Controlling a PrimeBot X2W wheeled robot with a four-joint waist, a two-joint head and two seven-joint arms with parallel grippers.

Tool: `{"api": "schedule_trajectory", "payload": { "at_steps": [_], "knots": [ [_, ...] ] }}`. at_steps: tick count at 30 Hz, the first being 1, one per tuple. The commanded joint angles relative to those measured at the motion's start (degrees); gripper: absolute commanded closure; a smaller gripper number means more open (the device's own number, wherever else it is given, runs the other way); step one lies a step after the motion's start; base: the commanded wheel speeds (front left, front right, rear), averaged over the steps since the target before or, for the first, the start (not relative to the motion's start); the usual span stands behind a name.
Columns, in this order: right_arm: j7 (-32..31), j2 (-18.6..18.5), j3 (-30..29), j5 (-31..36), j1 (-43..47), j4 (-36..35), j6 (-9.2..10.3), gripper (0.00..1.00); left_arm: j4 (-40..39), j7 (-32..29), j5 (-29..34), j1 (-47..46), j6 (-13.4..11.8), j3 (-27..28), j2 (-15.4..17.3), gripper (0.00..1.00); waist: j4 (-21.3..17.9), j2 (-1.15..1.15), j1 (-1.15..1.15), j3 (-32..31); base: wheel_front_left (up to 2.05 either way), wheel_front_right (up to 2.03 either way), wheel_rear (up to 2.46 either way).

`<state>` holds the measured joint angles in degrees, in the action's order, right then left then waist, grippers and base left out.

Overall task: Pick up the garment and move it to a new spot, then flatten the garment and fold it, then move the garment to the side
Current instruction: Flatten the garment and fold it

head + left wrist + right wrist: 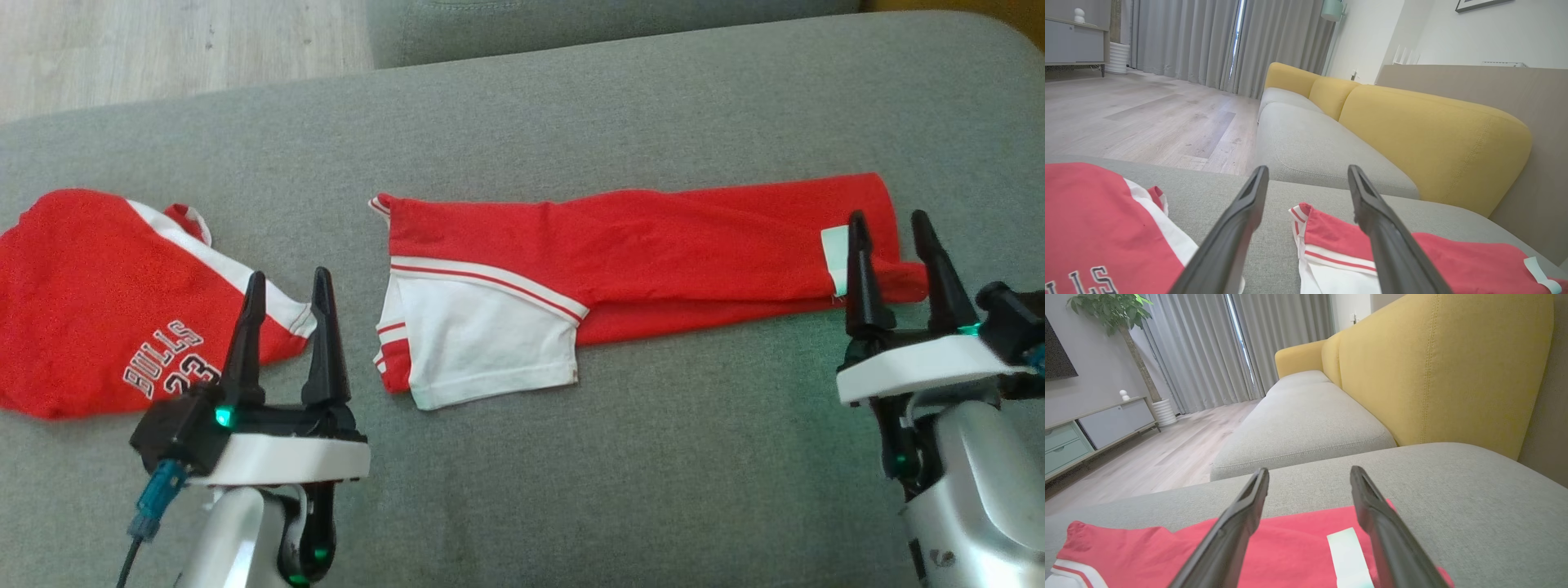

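Red cotton trimmed in white lies as a long band across the middle of the grey cushion [571, 490]. This is the garment [653, 245], doubled lengthwise by the look of it, with its white sleeve panel [473, 343] at our left end and a pale label [834, 253] at our right end. Our left gripper [289, 276] hovers just off the sleeve end, over bare cushion between the garment and a second red jersey [82, 302] printed BULLS. Its jaws stand wide and hold nothing. Our right gripper [888, 216] hangs over the label end, jaws equally wide and empty, poised above the cloth's near edge.

We judge the step in hand to be the crosswise fold. To do it well, we should pinch all the layers at one end, low against the cushion, so that no layer slips free. We lift only enough to clear, carry that end across to meet the other, and lay it down edge on edge. The left gripper must steer clear of the BULLS jersey, which is near enough to snag.
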<state>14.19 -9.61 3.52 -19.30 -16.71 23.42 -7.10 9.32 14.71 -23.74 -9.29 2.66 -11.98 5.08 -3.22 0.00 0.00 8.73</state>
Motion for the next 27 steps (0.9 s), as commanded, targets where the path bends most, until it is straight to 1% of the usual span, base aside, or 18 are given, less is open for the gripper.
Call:
{"api": "schedule_trajectory", "payload": {
  "at_steps": [1, 3, 5, 12, 16, 21, 23, 27],
  "knots": [
    [0.1, 0.1, 0.5, 0.4, -0.6, -1.7, -0.39, 0.00, -1.3, 0.3, 0.8, -2.1, 0.5, 2.7, -0.1, 0.00, 0.1, 0.00, 0.00, 0.2, 0.00, 0.00, 0.00],
    [-0.8, 0.2, -0.8, 0.8, -1.1, -1.1, -0.39, 0.00, -1.0, 0.3, 1.7, -2.4, 1.3, 3.3, -0.7, 0.00, 0.1, 0.00, 0.00, 0.8, 0.00, 0.00, 0.00],
    [-2.2, 0.4, -3.5, 1.8, -2.0, 0.6, -0.39, 0.00, -0.6, 0.3, 2.3, -2.8, 2.0, 3.6, -1.2, 0.00, 0.1, 0.00, 0.00, 1.6, 0.00, 0.00, 0.00],
    [-8.6, 4.7, -18.5, 8.3, -7.1, 10.1, -0.39, 0.00, 0.4, 0.3, 3.6, -4.4, 3.6, 2.8, -2.0, 0.00, 1.0, 0.00, 0.00, 4.8, 0.00, 0.00, 0.00],
    [-11.6, 6.2, -23.8, 10.1, -10.2, 13.5, -0.39, 0.00, 0.6, 0.3, 3.9, -5.3, 4.0, 2.4, -2.1, 0.00, 1.6, 0.00, 0.00, 6.4, 0.00, 0.00, 0.00],
    [-13.9, 6.7, -26.1, 9.5, -12.5, 16.3, -0.39, 0.00, 0.7, 0.3, 3.8, -5.9, 4.3, 2.1, -2.2, 0.00, 2.0, 0.00, 0.00, 7.8, 0.00, 0.00, 0.00],
    [-14.9, 6.7, -25.0, 7.2, -13.2, 18.2, -0.39, 0.00, 0.6, 0.3, 3.5, -6.2, 4.4, 2.0, -2.2, 0.00, 2.1, 0.00, 0.00, 8.3, 0.00, 0.00, 0.00],
    [-15.0, 6.7, -23.7, 5.1, -13.6, 19.4, -0.39, 0.00, 0.6, 0.3, 3.2, -6.5, 4.4, 2.2, -2.2, 0.00, 2.0, 0.00, 0.00, 8.6, 0.00, 0.00, 0.00]
  ]
}}
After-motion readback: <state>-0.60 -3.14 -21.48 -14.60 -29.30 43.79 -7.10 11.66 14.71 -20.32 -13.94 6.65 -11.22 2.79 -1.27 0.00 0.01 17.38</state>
